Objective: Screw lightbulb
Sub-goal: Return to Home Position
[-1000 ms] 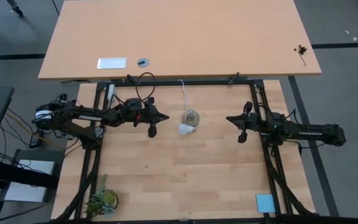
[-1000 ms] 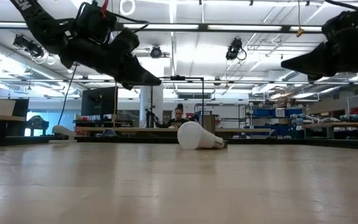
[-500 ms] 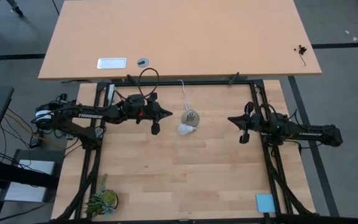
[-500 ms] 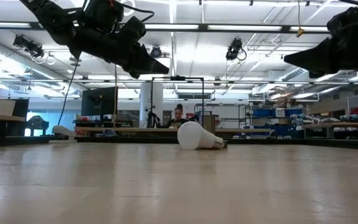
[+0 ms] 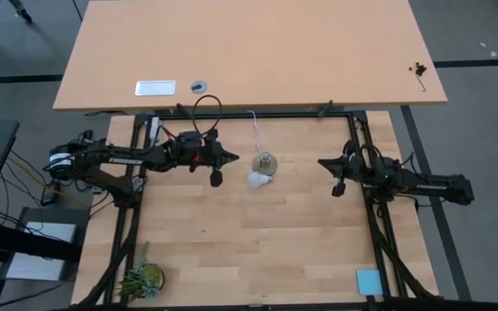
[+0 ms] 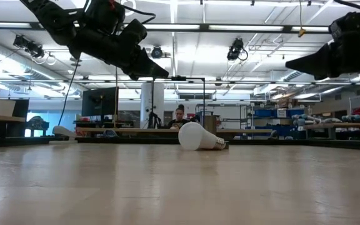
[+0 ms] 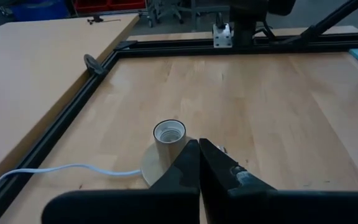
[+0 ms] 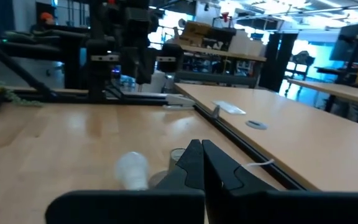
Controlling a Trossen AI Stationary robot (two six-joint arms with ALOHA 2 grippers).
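Lightbulb (image 5: 258, 180) lies on its side just beside the empty socket (image 7: 168, 134), so nothing's screwed in yet, imo. Left gripper (image 5: 233, 158) & right gripper (image 5: 321, 163) hang above the table (image 5: 232, 246) either side, the 2 pinched together, holding nothing.

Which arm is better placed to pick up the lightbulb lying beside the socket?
Probably the left. The left gripper hangs nearer the lightbulb than the right gripper; both are shut and raised, so either must open first.
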